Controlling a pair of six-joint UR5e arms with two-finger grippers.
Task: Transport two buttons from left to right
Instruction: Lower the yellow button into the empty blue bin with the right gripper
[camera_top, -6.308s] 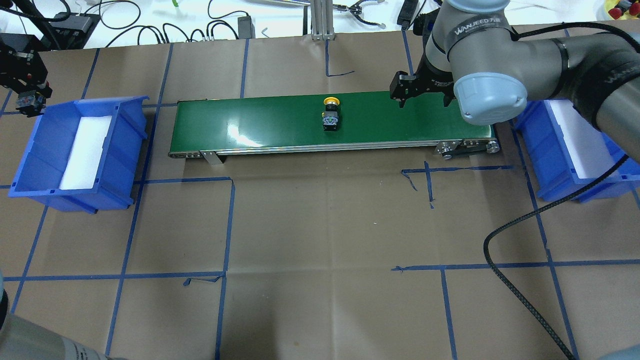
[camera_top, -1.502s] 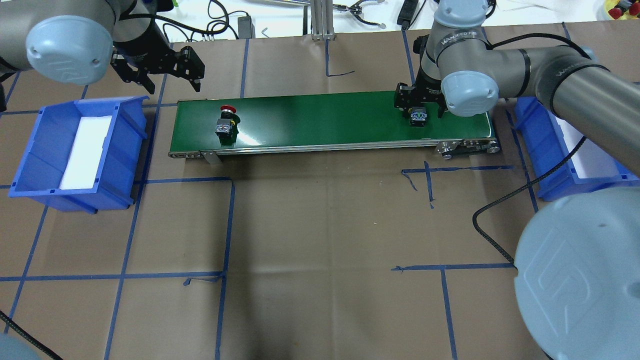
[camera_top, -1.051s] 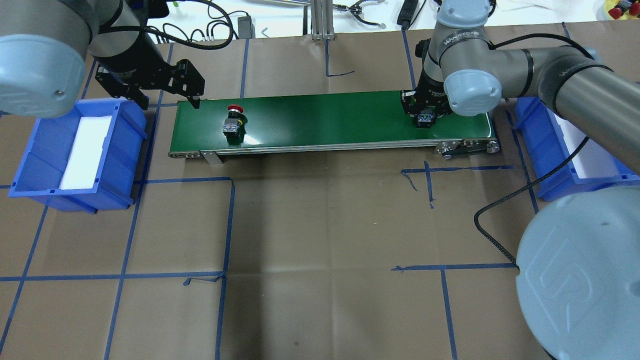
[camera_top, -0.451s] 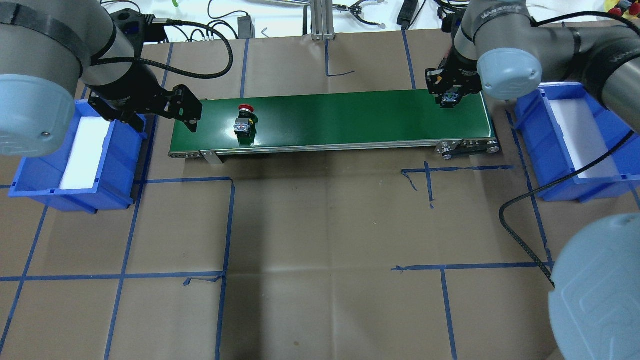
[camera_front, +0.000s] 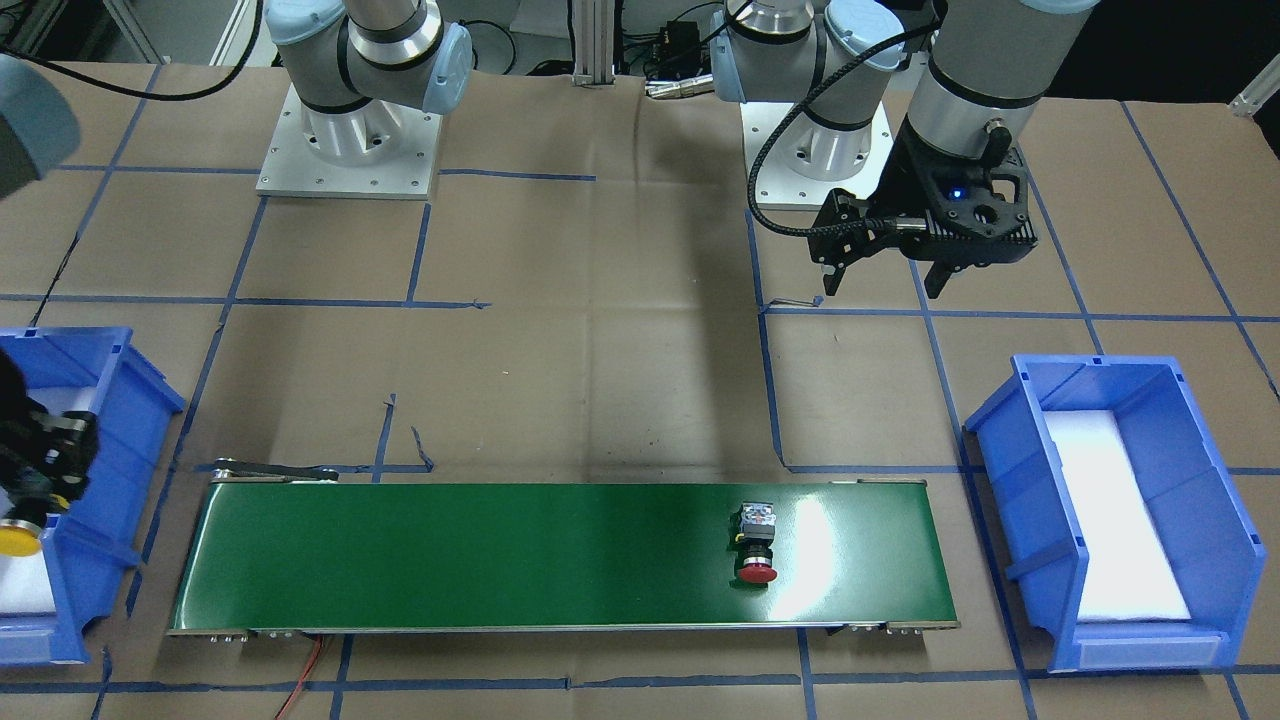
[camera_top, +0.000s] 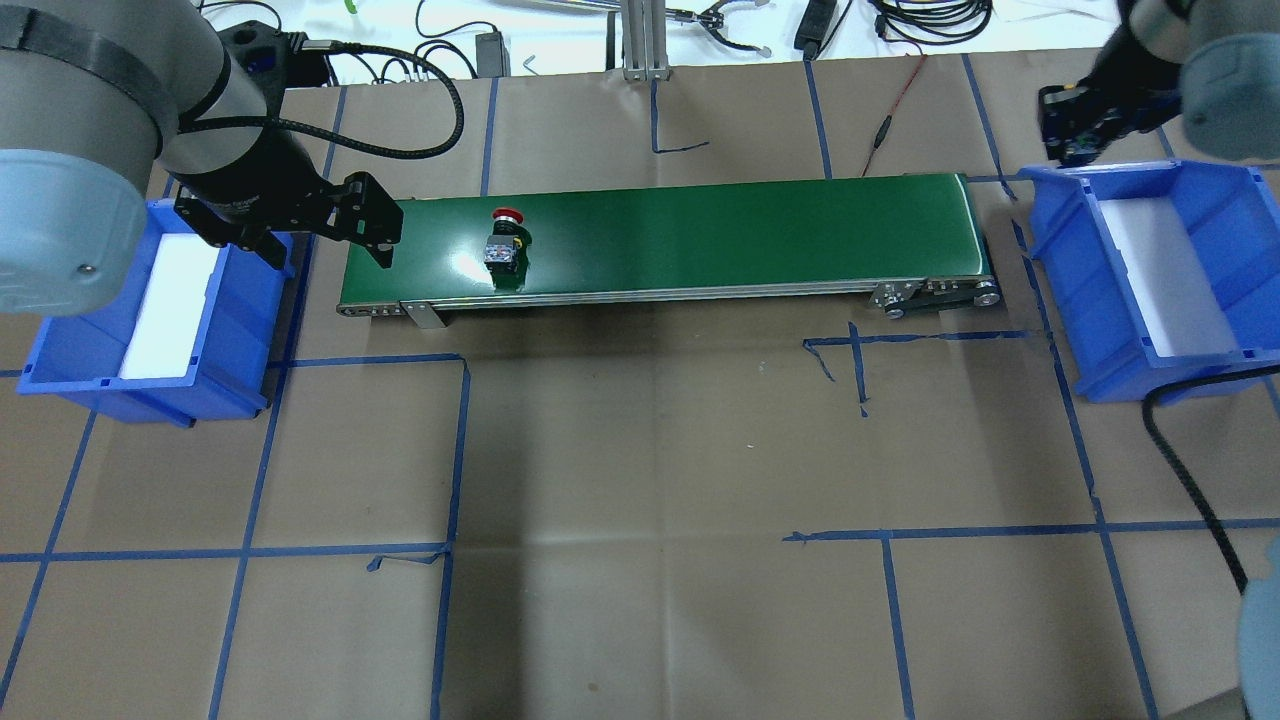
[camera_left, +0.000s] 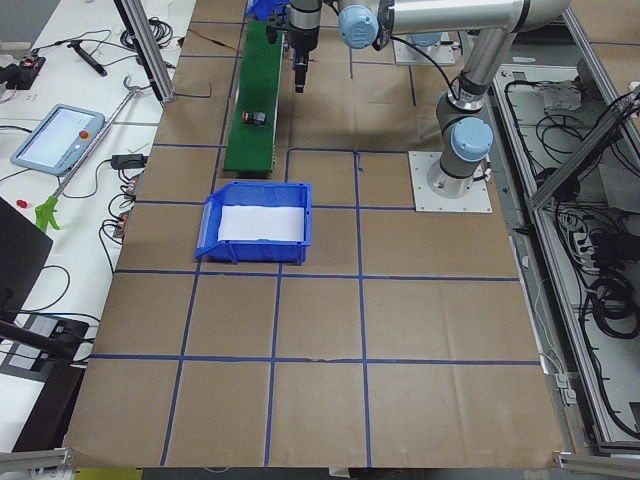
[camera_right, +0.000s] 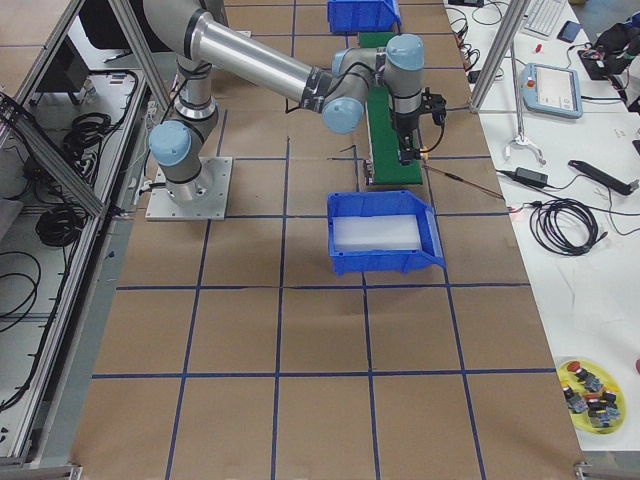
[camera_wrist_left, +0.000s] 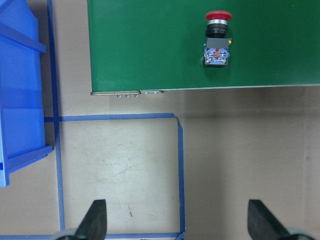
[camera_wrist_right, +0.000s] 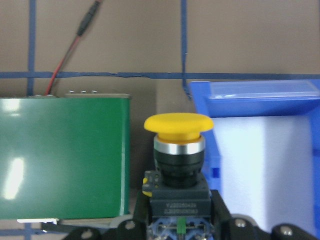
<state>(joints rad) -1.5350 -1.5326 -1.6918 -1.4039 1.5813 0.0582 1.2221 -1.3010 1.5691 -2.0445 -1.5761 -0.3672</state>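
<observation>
On the front camera, I am seeing the red button lying on its side on the green belt, toward the robot's left end. The left claw is hanging over the brown paper, well apart from the button, with its two fingers spread wide. The right claw is gripping the yellow button over the edge of a blue box.

From above, the left claw is hanging between the belt's end and the other blue box. The right claw is up by the far corner of its box.

The left wrist camera is showing wide-apart fingers and the red button further on. The right wrist camera is showing the yellow button squeezed tight, its cap sticking out by the box's corner.
</observation>
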